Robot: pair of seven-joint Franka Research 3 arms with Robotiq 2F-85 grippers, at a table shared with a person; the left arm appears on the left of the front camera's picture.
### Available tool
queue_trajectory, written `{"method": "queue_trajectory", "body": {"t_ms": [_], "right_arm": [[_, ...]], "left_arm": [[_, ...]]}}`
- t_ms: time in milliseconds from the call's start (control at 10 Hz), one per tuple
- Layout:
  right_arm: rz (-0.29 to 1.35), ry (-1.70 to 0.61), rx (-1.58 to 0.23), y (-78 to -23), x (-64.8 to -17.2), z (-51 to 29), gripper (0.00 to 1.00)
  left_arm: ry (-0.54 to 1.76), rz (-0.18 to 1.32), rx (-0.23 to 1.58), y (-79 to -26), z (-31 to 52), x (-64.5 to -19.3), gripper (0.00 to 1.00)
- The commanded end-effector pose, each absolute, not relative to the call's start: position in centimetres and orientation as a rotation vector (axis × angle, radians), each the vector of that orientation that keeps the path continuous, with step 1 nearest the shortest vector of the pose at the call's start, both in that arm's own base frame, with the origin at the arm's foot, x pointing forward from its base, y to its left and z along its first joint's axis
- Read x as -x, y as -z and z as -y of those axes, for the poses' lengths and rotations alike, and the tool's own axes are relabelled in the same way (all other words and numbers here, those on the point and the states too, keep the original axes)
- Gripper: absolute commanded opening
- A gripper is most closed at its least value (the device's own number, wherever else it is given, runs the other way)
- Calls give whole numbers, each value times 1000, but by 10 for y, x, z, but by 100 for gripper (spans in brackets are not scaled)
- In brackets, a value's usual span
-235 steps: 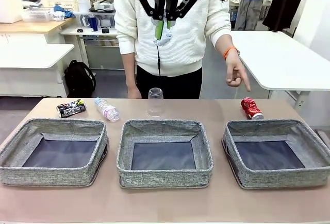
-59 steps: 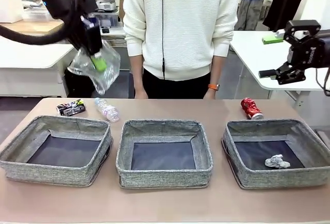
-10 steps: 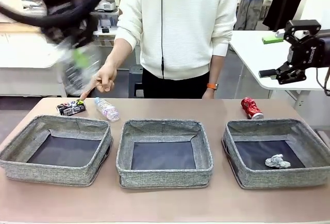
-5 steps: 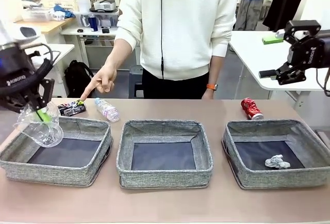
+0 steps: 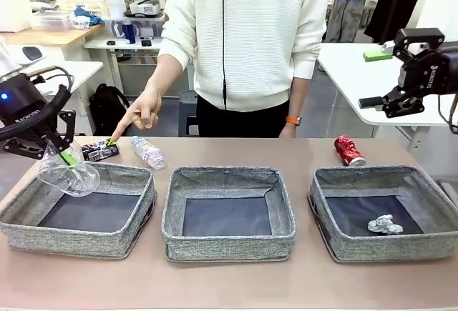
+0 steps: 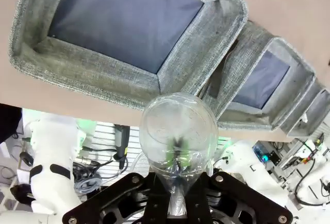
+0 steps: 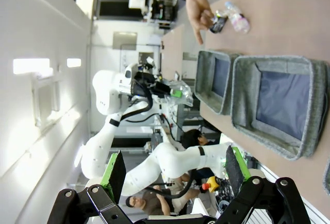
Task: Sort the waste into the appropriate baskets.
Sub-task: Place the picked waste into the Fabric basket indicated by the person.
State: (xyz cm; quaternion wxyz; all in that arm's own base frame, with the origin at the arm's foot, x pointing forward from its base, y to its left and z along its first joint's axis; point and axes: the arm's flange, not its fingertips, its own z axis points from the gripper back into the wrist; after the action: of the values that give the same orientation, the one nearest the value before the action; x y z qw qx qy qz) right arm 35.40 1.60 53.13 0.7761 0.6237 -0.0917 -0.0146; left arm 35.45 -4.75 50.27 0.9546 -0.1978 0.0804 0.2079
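Pinching clear plastic cup (image 5: pixel 68 177), base squashed flat, w/ left pincer (image 5: pixel 67 158) over left basket (image 5: pixel 79 243); right pincer (image 7: pixel 174 172) released.

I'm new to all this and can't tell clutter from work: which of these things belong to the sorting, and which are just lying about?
Part of the job: clear plastic cup, crushed black can, clear bottle, crushed red can, crumpled paper ball, left basket, middle basket, right basket.

Just lying about: black backpack, white side table, green object on it.
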Motion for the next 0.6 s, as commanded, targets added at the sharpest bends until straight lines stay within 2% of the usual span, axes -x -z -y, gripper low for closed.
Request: {"method": "queue_trajectory", "body": {"t_ms": [0, 100, 200, 300, 400, 500], "right_arm": [[182, 44, -1343, -534, -353, -16, 100], [182, 44, -1343, -534, -353, -16, 100], [182, 44, -1343, -534, -353, -16, 100], [182, 44, -1343, -534, -353, -16, 100], [182, 44, -1343, -534, -353, -16, 100], [182, 44, -1343, -534, -353, -16, 100]], "left_arm": [[-444, -156, 392, -501, 54, -351, 1], [-448, -156, 396, -500, 52, -351, 9], [-458, -145, 402, -499, 51, -352, 59], [-457, -143, 401, -498, 51, -354, 67], [-463, -142, 397, -498, 52, -355, 100], [-470, -138, 408, -500, 52, -356, 100]]}}
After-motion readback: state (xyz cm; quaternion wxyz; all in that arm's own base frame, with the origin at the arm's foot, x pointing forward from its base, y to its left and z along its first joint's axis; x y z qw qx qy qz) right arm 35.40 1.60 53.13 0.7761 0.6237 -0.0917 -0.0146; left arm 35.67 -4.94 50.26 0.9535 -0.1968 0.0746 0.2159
